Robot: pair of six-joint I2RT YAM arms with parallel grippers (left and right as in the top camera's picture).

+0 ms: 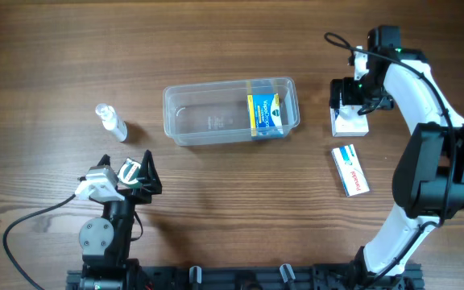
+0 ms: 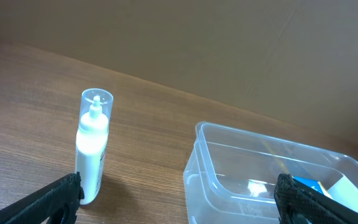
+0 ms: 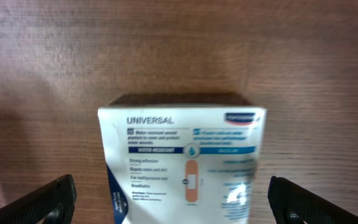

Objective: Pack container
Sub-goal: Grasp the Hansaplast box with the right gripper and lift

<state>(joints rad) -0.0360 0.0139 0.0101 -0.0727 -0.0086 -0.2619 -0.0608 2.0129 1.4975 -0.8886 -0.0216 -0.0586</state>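
Observation:
The clear plastic container (image 1: pixel 208 113) lies in the middle of the table with a blue and yellow box (image 1: pixel 265 115) inside its right end. It also shows in the left wrist view (image 2: pixel 241 180). My right gripper (image 1: pixel 350 103) hangs open right above a white plaster box (image 1: pixel 351 123), its fingers wide on either side of the box (image 3: pixel 182 162) and not touching it. My left gripper (image 1: pixel 135 173) is open and empty at the front left, facing the container and a small white spray bottle (image 1: pixel 111 122), which stands upright in the left wrist view (image 2: pixel 92 149).
A second white and blue box (image 1: pixel 350 170) lies flat at the right, nearer the front than the plaster box. A black cable (image 1: pixel 31 221) runs along the table at the front left.

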